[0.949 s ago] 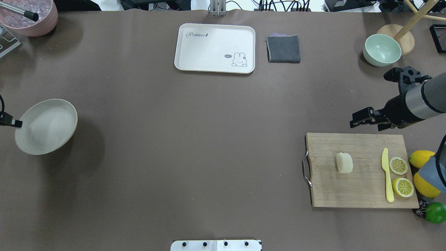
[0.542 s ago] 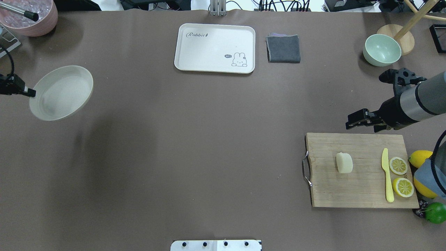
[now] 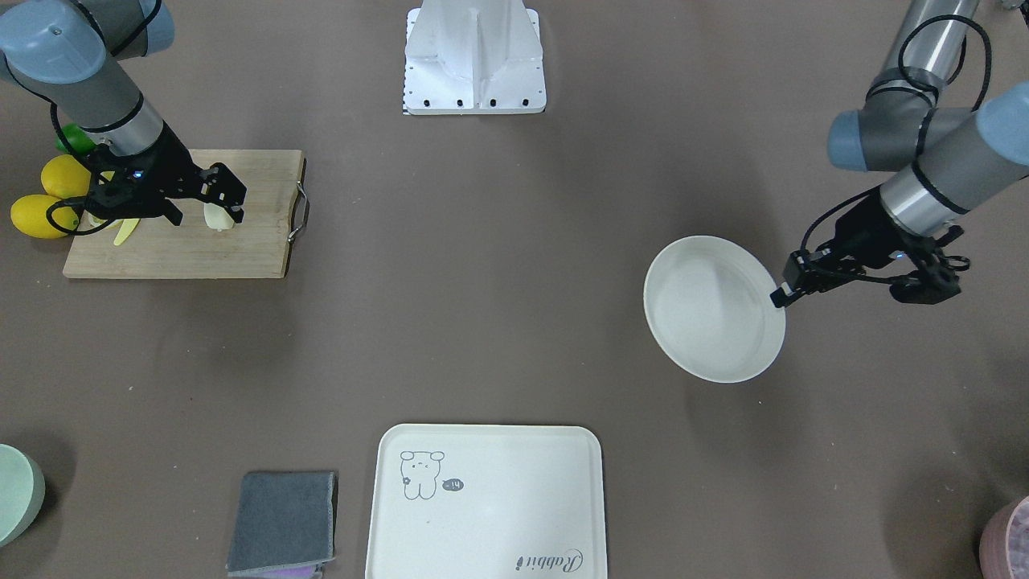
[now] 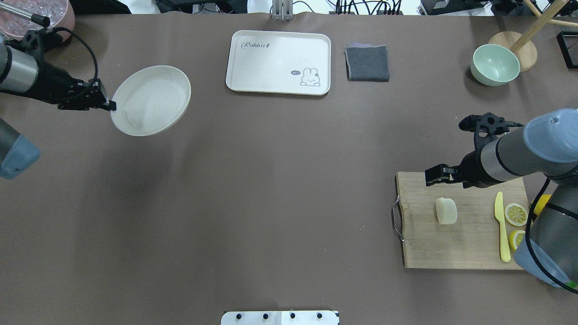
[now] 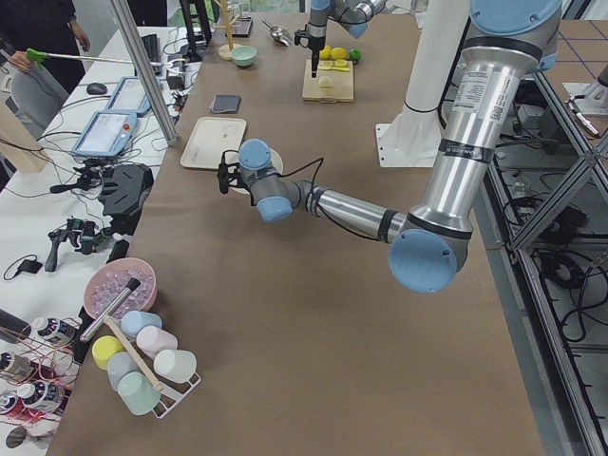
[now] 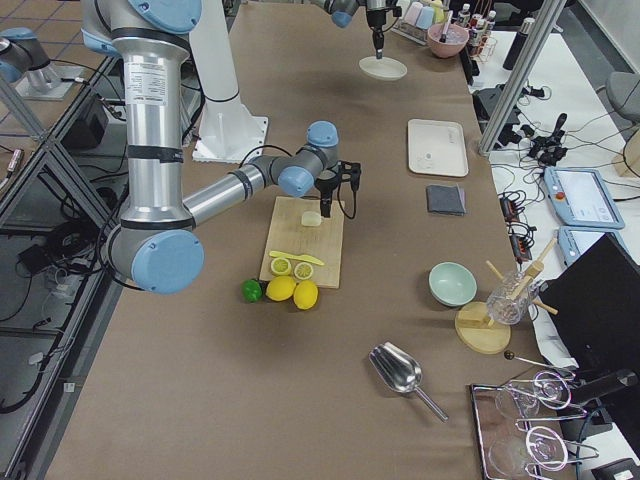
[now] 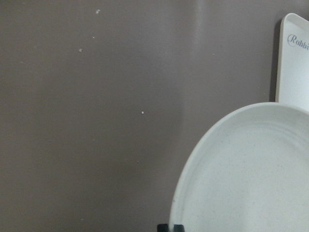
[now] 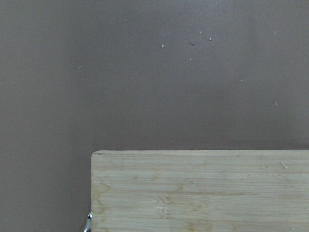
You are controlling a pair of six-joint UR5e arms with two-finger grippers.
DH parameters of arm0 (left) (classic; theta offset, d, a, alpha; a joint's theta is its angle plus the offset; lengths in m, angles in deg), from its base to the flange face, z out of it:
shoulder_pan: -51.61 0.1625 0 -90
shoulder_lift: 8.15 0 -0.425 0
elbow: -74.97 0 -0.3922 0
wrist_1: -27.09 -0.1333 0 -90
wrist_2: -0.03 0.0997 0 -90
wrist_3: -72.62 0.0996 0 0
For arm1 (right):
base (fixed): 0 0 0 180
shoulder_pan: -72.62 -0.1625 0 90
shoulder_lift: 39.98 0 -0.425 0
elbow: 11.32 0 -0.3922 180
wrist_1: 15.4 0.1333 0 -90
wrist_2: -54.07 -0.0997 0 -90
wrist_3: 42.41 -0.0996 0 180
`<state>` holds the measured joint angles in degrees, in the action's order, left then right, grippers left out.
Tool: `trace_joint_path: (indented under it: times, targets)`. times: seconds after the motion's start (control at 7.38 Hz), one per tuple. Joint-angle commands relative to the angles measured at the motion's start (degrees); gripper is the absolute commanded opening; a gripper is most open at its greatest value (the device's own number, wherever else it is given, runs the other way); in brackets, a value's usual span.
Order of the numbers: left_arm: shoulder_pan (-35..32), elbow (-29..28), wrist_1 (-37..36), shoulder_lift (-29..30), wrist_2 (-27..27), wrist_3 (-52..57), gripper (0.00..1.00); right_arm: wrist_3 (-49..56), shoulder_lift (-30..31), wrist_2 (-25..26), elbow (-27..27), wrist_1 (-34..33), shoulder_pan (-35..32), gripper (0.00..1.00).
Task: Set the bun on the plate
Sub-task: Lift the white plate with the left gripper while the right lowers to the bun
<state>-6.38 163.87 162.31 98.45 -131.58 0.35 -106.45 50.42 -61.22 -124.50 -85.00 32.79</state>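
The bun [image 4: 446, 211] lies on the wooden cutting board [image 4: 465, 246] at the right, pale and rounded. My right gripper [image 4: 432, 176] hangs open above the board's far edge, just beyond the bun and apart from it. In the right wrist view only the board's corner [image 8: 193, 188] and brown table show. At the far left, my left gripper [image 4: 107, 105] is shut on the rim of the off-white plate [image 4: 151, 100], holding it above the table over its shadow. In the left wrist view the plate [image 7: 251, 169] fills the lower right.
A yellow knife [image 4: 501, 225], lemon slices [image 4: 516, 214] and whole lemons [image 3: 48, 197] crowd the board's right end. A cream tray [image 4: 278, 62], grey cloth [image 4: 367, 63] and green bowl [image 4: 494, 64] stand along the far side. A pink bowl [image 4: 58, 11] sits far left.
My left arm has carried the plate from the table's left edge away and rightward, toward the tray. My right gripper has shifted left and closer, over the board's far edge.
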Motion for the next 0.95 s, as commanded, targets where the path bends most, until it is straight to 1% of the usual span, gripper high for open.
trace_joint_path:
  times: [0.0,0.14,0.27,0.41,0.54,0.81]
  targets:
    - [3.9,1.9,-6.3,4.4,4.8,-2.4,0.0,-0.1,0.9,0.8,0.2,-0.1,2.7,1.0]
    - [5.1,2.1,-7.8,6.1,6.4,-4.3,0.0,-0.1,2.0,0.7,0.0,0.0,3.6,1.0]
    - [7.3,2.2,-8.7,7.6,9.4,-5.9,0.0,-0.1,3.1,0.8,-0.1,0.3,4.1,1.0]
    - [11.0,3.0,-8.8,8.1,14.2,-8.4,0.0,0.0,3.9,0.8,-0.1,0.5,4.7,1.0]
    - [14.4,5.5,-10.9,8.1,17.8,-9.7,0.0,0.0,4.3,0.7,-0.2,0.6,4.9,1.0]
    - [23.1,11.7,-16.8,8.0,27.8,-12.4,0.0,-0.1,4.3,0.6,-0.2,0.7,5.0,1.0]
